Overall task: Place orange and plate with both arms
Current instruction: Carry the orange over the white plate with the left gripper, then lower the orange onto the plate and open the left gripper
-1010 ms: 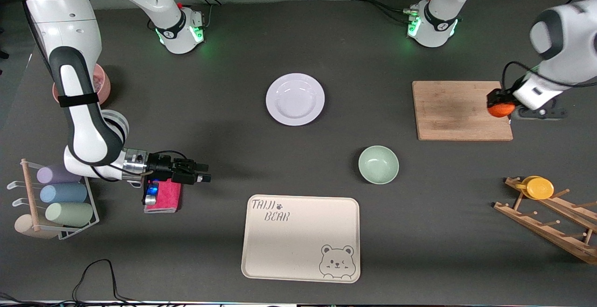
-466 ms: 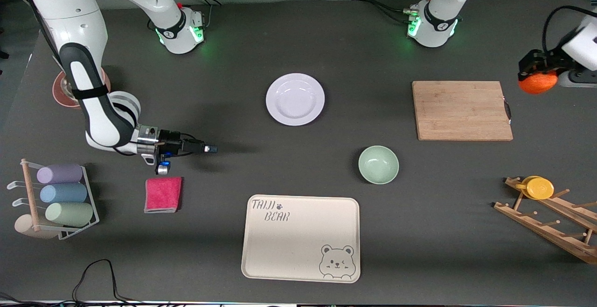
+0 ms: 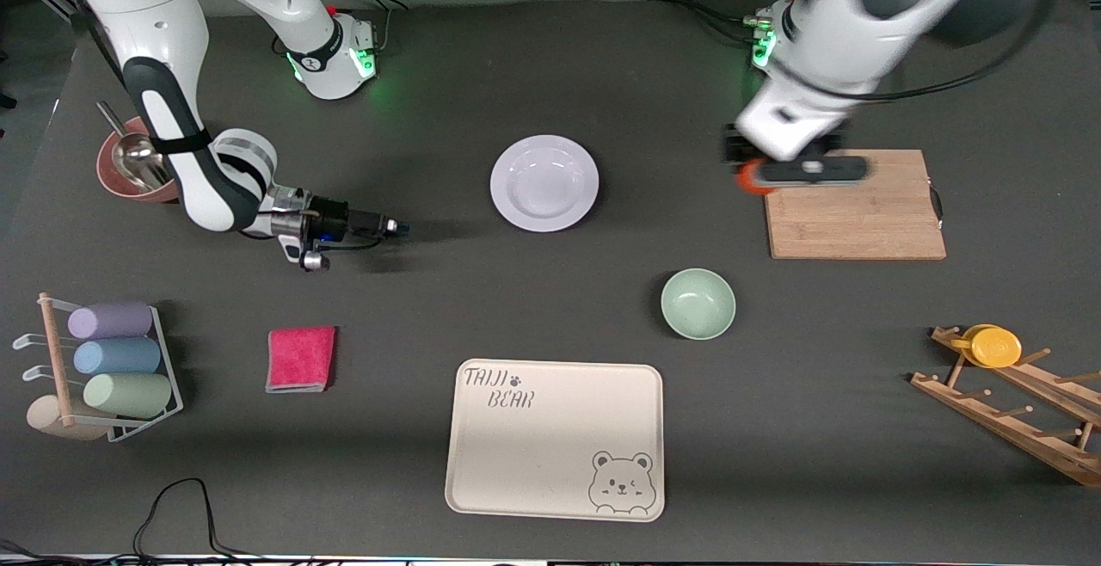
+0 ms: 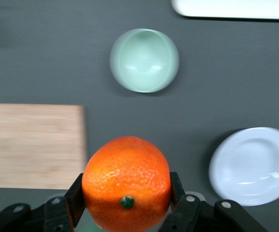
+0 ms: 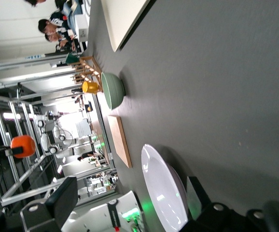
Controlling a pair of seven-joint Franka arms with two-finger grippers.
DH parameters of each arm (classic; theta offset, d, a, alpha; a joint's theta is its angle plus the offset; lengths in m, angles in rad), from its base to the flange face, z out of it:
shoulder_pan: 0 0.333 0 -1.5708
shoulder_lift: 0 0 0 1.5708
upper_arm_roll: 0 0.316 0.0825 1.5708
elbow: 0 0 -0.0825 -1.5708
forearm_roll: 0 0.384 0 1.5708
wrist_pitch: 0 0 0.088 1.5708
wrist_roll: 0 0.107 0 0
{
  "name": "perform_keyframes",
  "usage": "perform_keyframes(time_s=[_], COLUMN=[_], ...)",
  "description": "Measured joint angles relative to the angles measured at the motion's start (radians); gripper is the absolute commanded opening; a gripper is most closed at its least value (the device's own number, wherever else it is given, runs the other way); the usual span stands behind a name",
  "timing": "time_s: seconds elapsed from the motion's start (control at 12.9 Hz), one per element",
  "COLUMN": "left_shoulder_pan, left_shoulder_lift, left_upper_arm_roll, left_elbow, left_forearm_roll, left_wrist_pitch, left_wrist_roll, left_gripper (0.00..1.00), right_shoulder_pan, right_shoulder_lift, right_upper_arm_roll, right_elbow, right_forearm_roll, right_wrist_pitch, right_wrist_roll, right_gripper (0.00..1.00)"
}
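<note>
The orange [image 4: 126, 183] is gripped between the fingers of my left gripper [image 3: 747, 170], stem end facing the camera. In the front view the orange [image 3: 745, 180] hangs over the corner of the wooden cutting board [image 3: 860, 213] that is nearest the plate. The pale lavender-white plate [image 3: 544, 182] lies empty on the table's middle; it also shows in the left wrist view [image 4: 255, 164]. My right gripper [image 3: 391, 226] is open and empty, low over the table, beside the plate toward the right arm's end. In the right wrist view the plate [image 5: 163, 191] lies beyond the right gripper's [image 5: 130, 189] spread fingers.
A mint-green bowl [image 3: 698, 303] and a cream bear tray [image 3: 555, 437] lie nearer the front camera than the plate. A pink cloth [image 3: 300, 359], a rack of cups [image 3: 103, 359] and a red bowl with a spoon [image 3: 129, 172] are at the right arm's end. A wooden rack with a yellow cup [image 3: 996, 347] is at the left arm's end.
The left arm has swung with the orange from past the board's outer edge to its corner nearest the plate. The right gripper has moved from over the pink cloth toward the plate.
</note>
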Motion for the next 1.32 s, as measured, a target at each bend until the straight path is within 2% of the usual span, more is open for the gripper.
perform_keyframes(time_s=[0.16,0.39,0.7,1.01,1.17,1.32], left_shoulder_pan=[-0.101,-0.252,-0.413,-0.466,-0.478,-0.493], left_shoulder_lift=[0.104,0.235,0.377,0.588,0.676,0.72], left_upper_arm_roll=[-0.045,-0.047,-0.045,-0.037,-0.033,-0.012], left_elbow=[0.006,0.017,0.055,0.107,0.115,0.115], left_forearm_roll=[0.037,0.113,0.253,0.425,0.46,0.472], left_wrist_pitch=[0.11,0.235,0.298,0.362,0.419,0.483], left_wrist_roll=[-0.182,-0.404,-0.673,-0.838,-0.866,-0.869], left_gripper=[0.4,0.39,0.39,0.39,0.37,0.37], right_shoulder_pan=[0.024,0.048,0.063,0.07,0.084,0.11], right_shoulder_lift=[-0.003,0.0,0.009,0.016,0.023,0.032], right_upper_arm_roll=[0.0,0.002,0.002,0.003,0.003,0.003], right_elbow=[-0.041,-0.078,-0.119,-0.132,-0.133,-0.135], right_forearm_roll=[0.058,0.093,0.136,0.174,0.194,0.228], right_wrist_pitch=[0.0,-0.004,-0.056,-0.092,-0.093,-0.093], right_wrist_roll=[-0.125,-0.178,-0.179,-0.179,-0.179,-0.179], right_gripper=[1.0,1.0,1.0,1.0,1.0,1.0])
